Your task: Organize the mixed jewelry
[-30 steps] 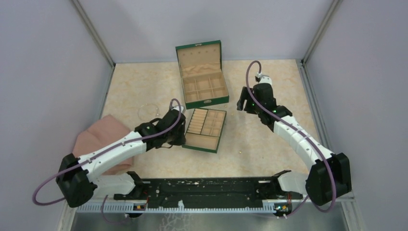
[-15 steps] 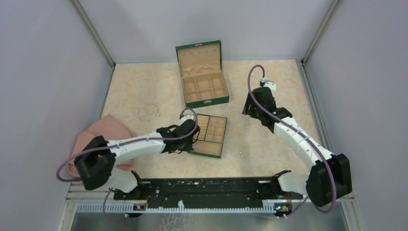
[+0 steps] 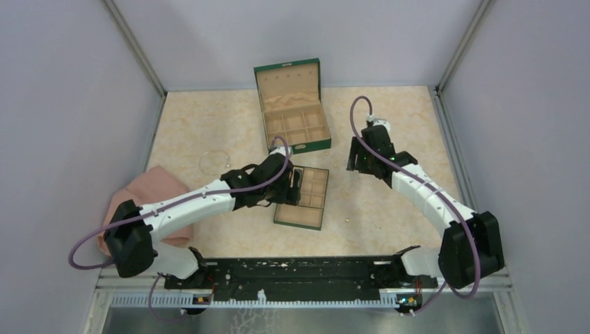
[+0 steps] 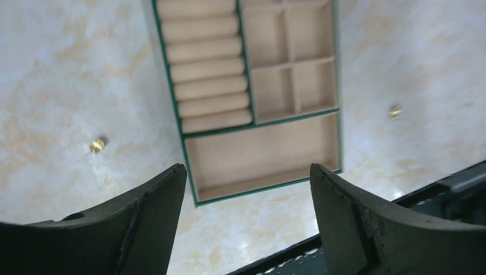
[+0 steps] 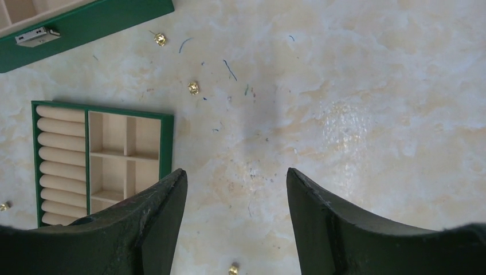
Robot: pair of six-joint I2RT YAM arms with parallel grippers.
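With left gripper (image 4: pixel 247 172) and right gripper (image 5: pixel 236 172) spread empty, I'd pinch the light, slippery tiny gold stud (image 5: pixel 193 87) near the green-rimmed beige tray (image 5: pixel 167 143) across its middle.

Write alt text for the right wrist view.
The right claw hangs open and empty above a marbled beige table. Small gold jewelry pieces lie scattered on it, near a green-rimmed divided tray at left and the front of a green box at top left.
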